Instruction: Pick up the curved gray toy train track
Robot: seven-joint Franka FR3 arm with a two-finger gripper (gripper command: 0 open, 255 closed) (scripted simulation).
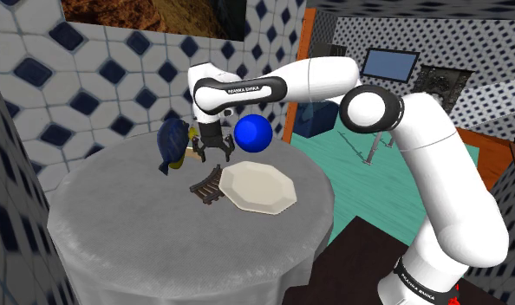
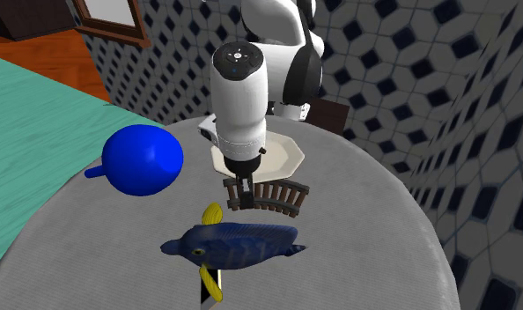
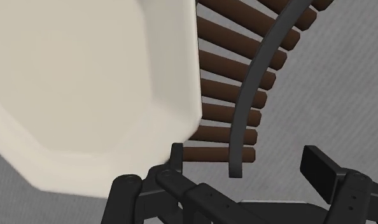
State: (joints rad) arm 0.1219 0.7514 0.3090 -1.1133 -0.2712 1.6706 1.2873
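- Track point(image 1: 207, 184) lies flat on the worktop point(image 1: 160, 243), tight against the plate point(image 1: 257, 186) on the side towards the shoulder view's left. In the wrist view the plate point(image 3: 86, 83) rim covers the inner ends of the brown ties. You cannot tell whether it rests on them or only overhangs.
- That crowding likely explains the approach. The outer gray rail and the track's end are the free parts, so the pincer point(image 3: 245, 162) is lined up there, away from the plate.
- Pincer: fingers apart and holding nothing. The rail's end sits between them, touching neither finger.
- Fish point(image 1: 173, 143) and blue ball point(image 1: 252, 133) flank the hand, both near it but apart from the track. Judged from here, neither blocks a straight drop.
- Arm: it rises from the stand, elbow high, with the forearm running level towards the shoulder view's left. The wrist is bent down so the hand points steeply at the worktop. In the second exterior view the pincer point(image 2: 244, 189) hangs over the track point(image 2: 273, 195) at its end nearer the fish point(image 2: 238, 244).
- Judgement: you are in the final descent, pre-grasp. Watch the plate-side finger, which has little room by the rim.
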